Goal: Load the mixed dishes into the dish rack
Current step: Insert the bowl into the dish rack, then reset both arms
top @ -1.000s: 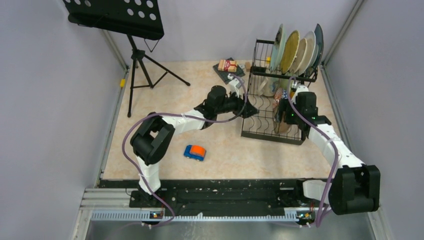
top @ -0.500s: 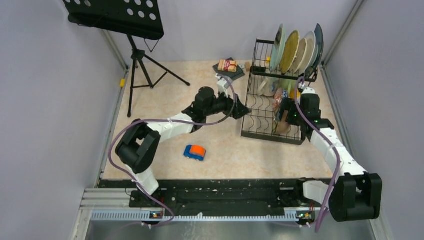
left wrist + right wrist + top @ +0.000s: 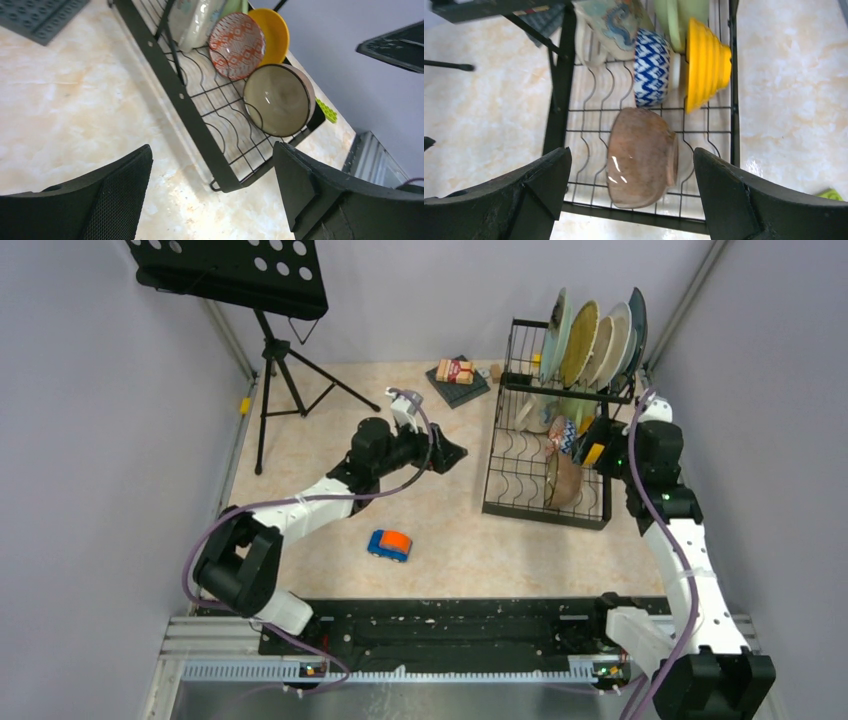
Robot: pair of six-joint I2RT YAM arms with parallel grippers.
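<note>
The black wire dish rack [image 3: 520, 502] stands at the back right. Its upper tier holds a mint-green plate [image 3: 557, 325], a yellowish plate [image 3: 580, 340], a cream plate [image 3: 612, 340] and a dark teal plate [image 3: 637, 325], all on edge. In the right wrist view its base [image 3: 559, 105] holds a brown bowl [image 3: 641, 157], a blue-patterned bowl [image 3: 651, 67], a yellow bowl [image 3: 706, 62] and a pale green mug [image 3: 679, 15]. My right gripper [image 3: 631, 152] is open and empty above the brown bowl. My left gripper [image 3: 450, 453] is open and empty, left of the rack [image 3: 170, 75].
A blue-and-orange toy car [image 3: 389, 544] lies on the table in front of the left arm. A packet on a dark mat [image 3: 457, 373] sits at the back. A black music stand on a tripod [image 3: 285, 375] stands at the back left. Walls close in both sides.
My left gripper has drawn back to the left, away from the rack. My right gripper has pulled back to the right and up; the brown bowl stays in the rack base.
</note>
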